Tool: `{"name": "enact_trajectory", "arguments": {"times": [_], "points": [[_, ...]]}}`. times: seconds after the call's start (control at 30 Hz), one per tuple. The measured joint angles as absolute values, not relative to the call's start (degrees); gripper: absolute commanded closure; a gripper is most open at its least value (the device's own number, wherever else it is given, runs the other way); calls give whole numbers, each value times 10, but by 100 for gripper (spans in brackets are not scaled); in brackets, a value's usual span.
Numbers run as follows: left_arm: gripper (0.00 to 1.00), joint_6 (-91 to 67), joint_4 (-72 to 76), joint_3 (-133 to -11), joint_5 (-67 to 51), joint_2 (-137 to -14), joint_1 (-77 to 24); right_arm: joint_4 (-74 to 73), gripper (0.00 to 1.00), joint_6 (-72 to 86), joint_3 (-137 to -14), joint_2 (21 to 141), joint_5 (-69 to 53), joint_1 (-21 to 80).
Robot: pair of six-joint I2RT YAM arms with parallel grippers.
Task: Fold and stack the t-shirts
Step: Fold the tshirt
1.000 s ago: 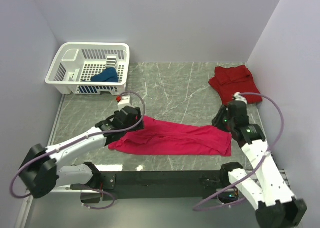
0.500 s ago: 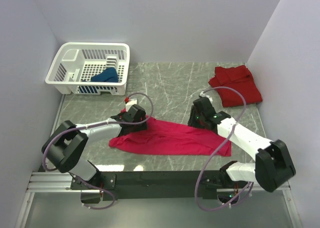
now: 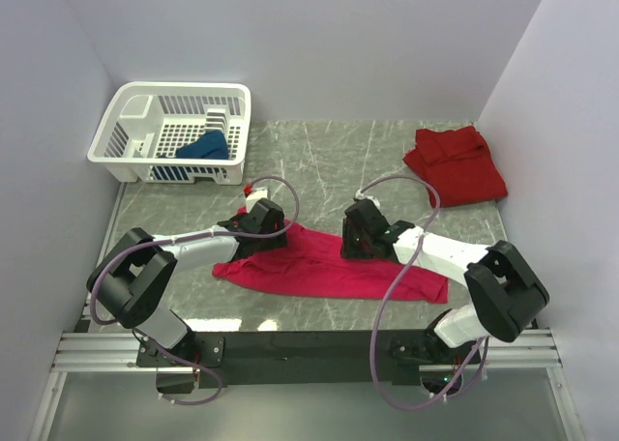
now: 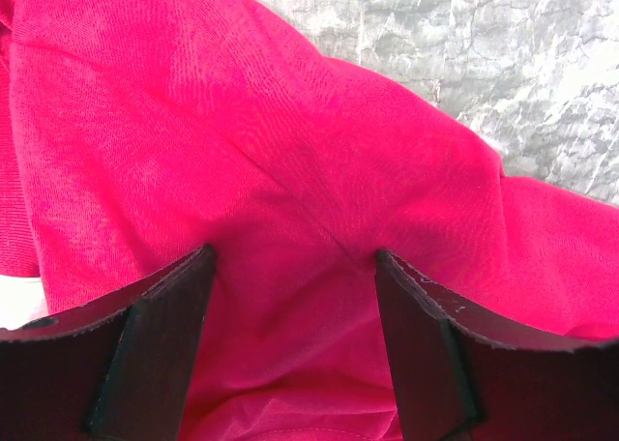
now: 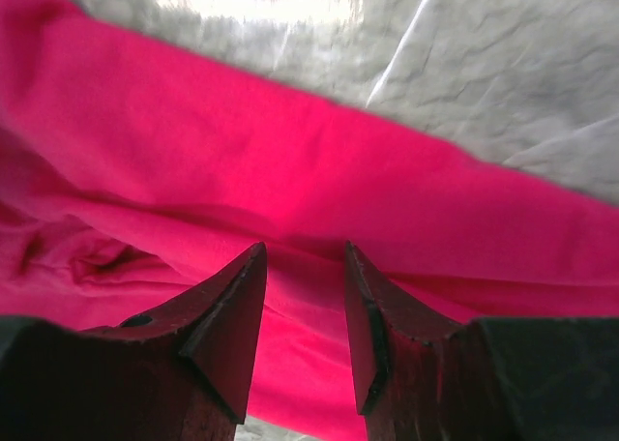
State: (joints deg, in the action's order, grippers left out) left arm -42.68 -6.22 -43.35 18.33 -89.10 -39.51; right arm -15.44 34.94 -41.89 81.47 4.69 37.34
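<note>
A magenta t-shirt (image 3: 311, 269) lies in a long crumpled strip across the near middle of the table. My left gripper (image 3: 263, 230) is down on its upper left end, open; in the left wrist view the cloth (image 4: 290, 122) bulges between the wide-spread fingers (image 4: 155, 344). Near the middle of the strip's far edge my right gripper (image 3: 356, 240) stands open, its tips (image 5: 305, 249) just above the magenta cloth (image 5: 242, 161). A darker red t-shirt (image 3: 455, 162) lies folded at the back right. A dark blue t-shirt (image 3: 205, 148) sits in the basket.
A white lattice basket (image 3: 145, 112) stands at the back left against the wall. Walls close the table on the left, back and right. Grey marble table top (image 3: 329, 170) shows between the magenta shirt and the back wall.
My right arm has swung left from the shirt's right end to its middle. The left gripper has come down onto the shirt's upper left end.
</note>
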Motion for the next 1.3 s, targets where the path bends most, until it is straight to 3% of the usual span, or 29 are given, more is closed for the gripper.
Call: {"name": "enact_trajectory", "arguments": {"times": [0.17,0.5,0.77,0.97,1.3], "points": [[26,-426,-62,-434,183,-891,-394,-155,58,356,-418,841,50,396],[26,-424,-56,-434,183,-894,-391,-174,83,373,-418,808,73,439],[26,-422,-39,-432,183,-898,-387,-174,94,381,-410,801,70,447],[27,-413,-26,-436,185,-908,-387,-189,91,384,-399,775,79,449],[27,-396,-17,-543,189,-1007,-391,-206,69,376,-394,711,127,385]]}}
